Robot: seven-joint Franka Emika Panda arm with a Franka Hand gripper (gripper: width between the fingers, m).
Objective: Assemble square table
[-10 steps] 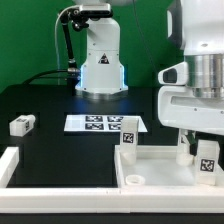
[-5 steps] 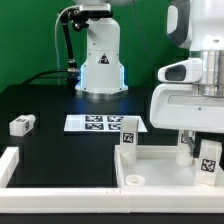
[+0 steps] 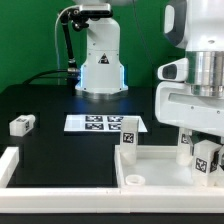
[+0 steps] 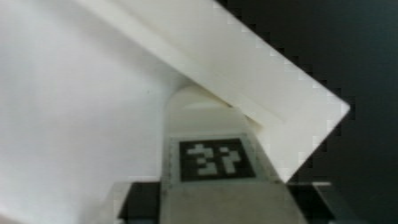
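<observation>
- end effector (image 4: 215, 198) looks clamped on a leg block (image 4: 215, 150), lower right of the exterior frame
- that's at the square table slab (image 3: 160, 168)
- spare leg (image 3: 22, 124) on the bench (image 3: 50, 100), mid-left

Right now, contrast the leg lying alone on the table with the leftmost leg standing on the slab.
The lone leg lies on its side; the slab leg stands upright. The lone leg rests on the black table; the slab leg sits at the slab's corner. Both white, tagged.

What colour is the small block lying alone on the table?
Small leg block: white, black tag marking; exterior view.
</observation>
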